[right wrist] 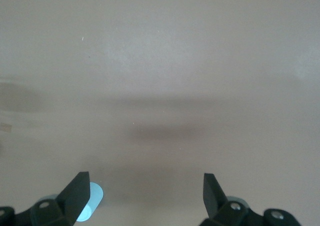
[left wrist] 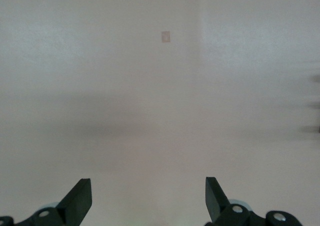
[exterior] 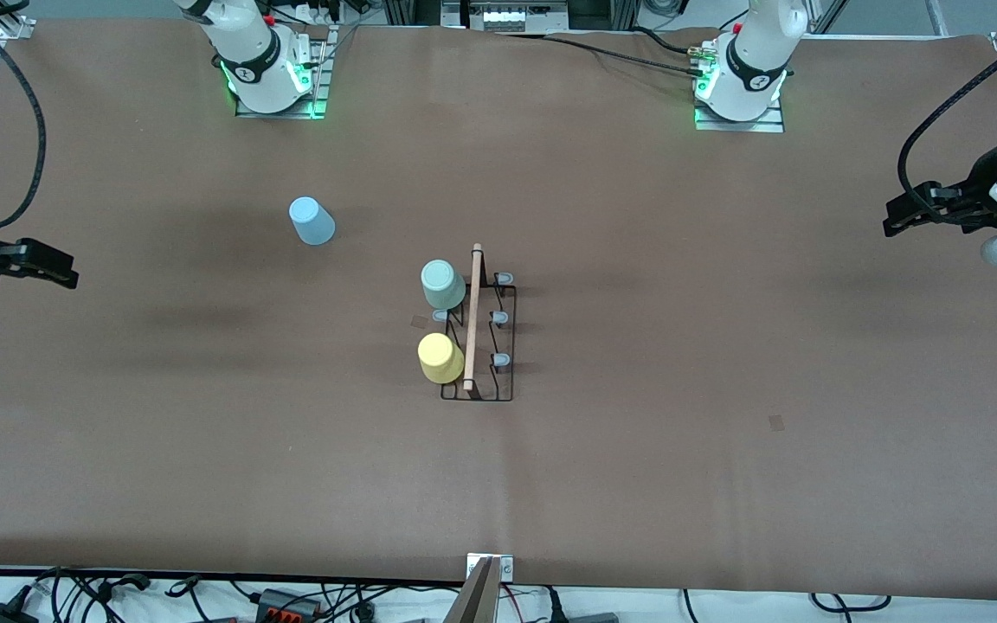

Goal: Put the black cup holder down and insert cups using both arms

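Blue cup (exterior: 312, 221) sits at your empty, spread right gripper's (exterior: 66, 270) two o'clock, well apart from the equally slack left gripper (exterior: 897, 218).

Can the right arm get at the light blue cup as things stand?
Probably yes. The light blue cup stands alone on the table toward the right arm's end, apart from the black cup holder. The right gripper is open and empty, with only bare table between them.
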Available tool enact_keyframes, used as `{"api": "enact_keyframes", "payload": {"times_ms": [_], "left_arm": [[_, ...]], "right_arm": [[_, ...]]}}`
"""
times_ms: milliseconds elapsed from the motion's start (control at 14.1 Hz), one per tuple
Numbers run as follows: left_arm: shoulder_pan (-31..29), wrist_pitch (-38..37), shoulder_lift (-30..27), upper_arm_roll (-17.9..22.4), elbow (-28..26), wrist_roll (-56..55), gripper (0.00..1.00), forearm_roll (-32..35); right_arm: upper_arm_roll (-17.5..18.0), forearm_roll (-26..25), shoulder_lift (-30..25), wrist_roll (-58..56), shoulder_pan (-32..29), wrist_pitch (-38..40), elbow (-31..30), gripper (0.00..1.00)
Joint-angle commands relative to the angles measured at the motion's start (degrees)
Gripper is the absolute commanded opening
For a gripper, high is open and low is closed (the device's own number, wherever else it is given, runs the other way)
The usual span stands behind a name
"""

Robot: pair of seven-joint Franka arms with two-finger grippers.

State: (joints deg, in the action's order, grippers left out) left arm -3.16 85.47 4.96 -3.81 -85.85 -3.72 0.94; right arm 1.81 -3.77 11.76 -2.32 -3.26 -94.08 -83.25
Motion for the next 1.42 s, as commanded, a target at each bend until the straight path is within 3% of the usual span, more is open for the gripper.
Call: {"api": "enact_keyframes", "payload": {"times_ms": [0,142,1345], "left_arm": [[-0.35,-0.22,0.57,0.03,1.39,1.44,1.0,-0.68],[-0.35,-0.22,0.57,0.03,1.39,1.44,1.0,-0.68],[-0.35,-0.22,0.66,0.03,1.39,1.44,1.0,-0.76]], "right_arm": [[-0.31,2.36,-10.77,-0.41,-0.26,-6.45,-15.76,1.0],[-0.31,2.63,-12.99,-0.32,-0.17,-6.47,-18.43,1.0],[-0.14,2.72,-13.7,-0.32,-0.17,-3.92,-16.77,1.0]]}}
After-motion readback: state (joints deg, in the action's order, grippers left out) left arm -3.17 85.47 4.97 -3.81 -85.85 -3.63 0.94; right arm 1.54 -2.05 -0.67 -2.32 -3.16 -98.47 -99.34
